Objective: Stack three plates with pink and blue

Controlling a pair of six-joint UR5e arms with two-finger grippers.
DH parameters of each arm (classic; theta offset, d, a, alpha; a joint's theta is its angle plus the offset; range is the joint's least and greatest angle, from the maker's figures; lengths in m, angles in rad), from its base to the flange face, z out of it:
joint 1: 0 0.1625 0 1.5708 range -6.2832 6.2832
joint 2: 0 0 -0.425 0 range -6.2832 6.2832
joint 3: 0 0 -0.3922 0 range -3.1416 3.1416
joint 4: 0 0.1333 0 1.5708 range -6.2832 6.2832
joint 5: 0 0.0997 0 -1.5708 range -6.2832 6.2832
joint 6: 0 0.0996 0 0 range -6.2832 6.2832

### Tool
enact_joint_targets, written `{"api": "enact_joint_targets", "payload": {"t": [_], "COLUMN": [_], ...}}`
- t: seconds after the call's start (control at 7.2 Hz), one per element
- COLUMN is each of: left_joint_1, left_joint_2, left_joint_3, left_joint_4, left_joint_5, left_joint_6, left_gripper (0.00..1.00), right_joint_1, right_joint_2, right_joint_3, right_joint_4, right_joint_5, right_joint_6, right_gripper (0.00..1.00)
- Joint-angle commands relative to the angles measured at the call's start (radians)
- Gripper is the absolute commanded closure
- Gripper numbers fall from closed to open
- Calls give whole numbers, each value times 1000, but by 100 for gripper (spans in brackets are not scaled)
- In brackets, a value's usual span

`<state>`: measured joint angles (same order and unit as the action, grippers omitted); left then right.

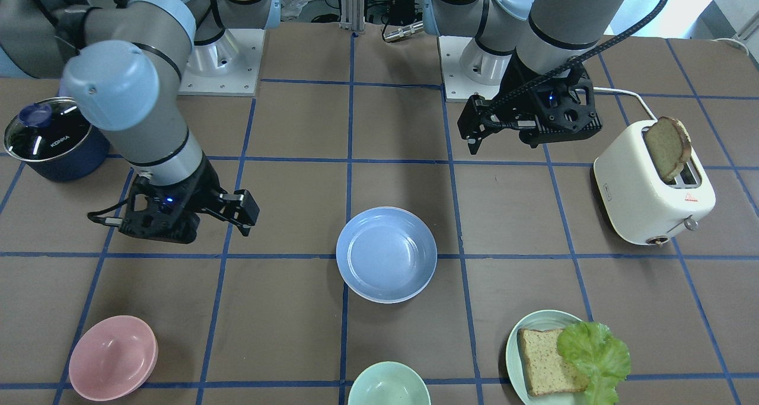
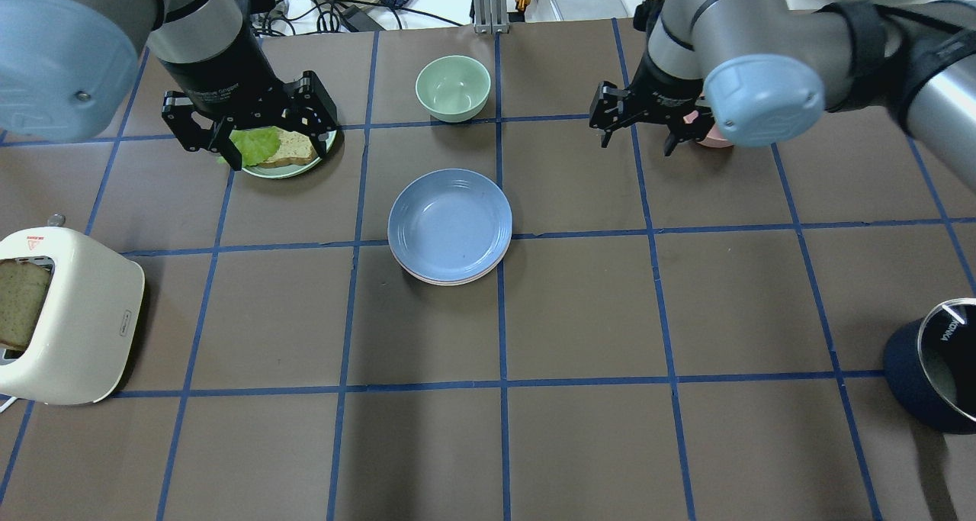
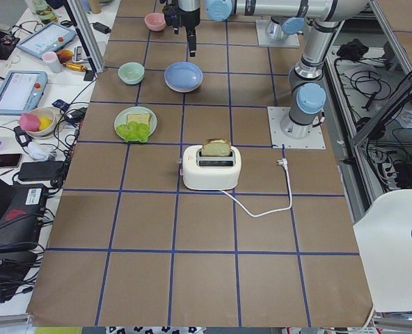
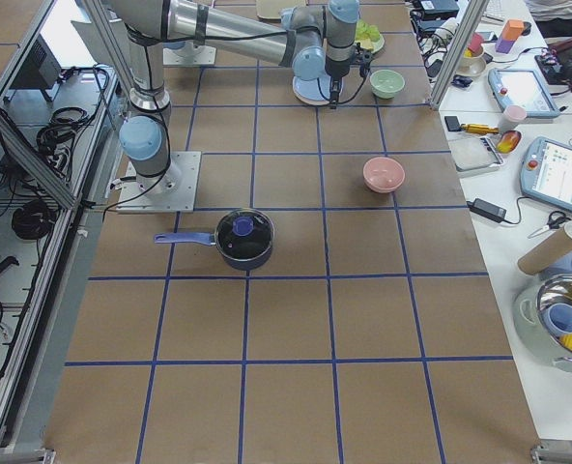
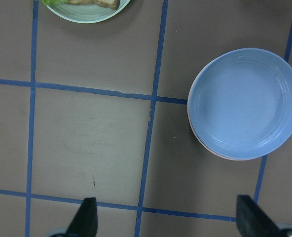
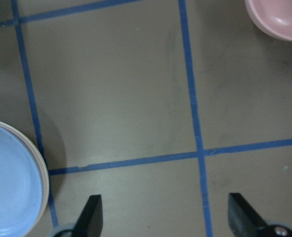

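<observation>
Blue plate (image 2: 450, 220), matte, round, raised-rimmed, covers a pink plate (image 2: 448, 282) showing only a rim sliver; any third is hidden. Left gripper (image 5: 166, 217) and right gripper (image 6: 165, 213) gape wide, empty.

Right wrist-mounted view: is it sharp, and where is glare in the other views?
Right wrist-mounted view: slightly soft, shadow beside the plate stack. Exterior front-facing view: sharp, white glare streaks on the pot lid. Overhead exterior view: faint shadows on the table.

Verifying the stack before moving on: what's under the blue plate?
A pale pink rim peeks out beneath the blue plate; any third plate below is covered.
</observation>
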<state>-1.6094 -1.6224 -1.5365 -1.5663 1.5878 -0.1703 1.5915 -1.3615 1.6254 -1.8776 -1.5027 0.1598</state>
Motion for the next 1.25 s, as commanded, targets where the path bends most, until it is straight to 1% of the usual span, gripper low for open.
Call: {"api": "enact_joint_targets", "payload": {"t": [0.0, 0.28, 0.42, 0.69, 0.83, 1.11], "left_joint_1": [2, -4, -6, -4, -6, -6], "left_joint_2": [-4, -5, -7, -5, -7, -13], "left_joint_3": [3, 3, 3, 3, 1, 3], "left_joint_4": [0, 0, 0, 0, 0, 0], "left_joint_5": [-2, -2, -5, -6, -6, -12], "left_joint_6": [0, -2, -2, -2, -2, -2], "left_gripper": [0, 0, 0, 0, 0, 0], "right_joint_1": [-30, -24, -24, -25, -27, -28], "right_joint_2": [-156, -221, -231, -212, -211, -211], "right_joint_3": [-7, 23, 7, -19, -6, -16], "right_joint_4": [177, 195, 161, 115, 115, 115], "right_joint_5": [-60, -59, -60, -63, -51, -47], "right_joint_6": [-84, -86, -88, -121, -155, -157], "right_gripper": [0, 0, 0, 0, 0, 0]}}
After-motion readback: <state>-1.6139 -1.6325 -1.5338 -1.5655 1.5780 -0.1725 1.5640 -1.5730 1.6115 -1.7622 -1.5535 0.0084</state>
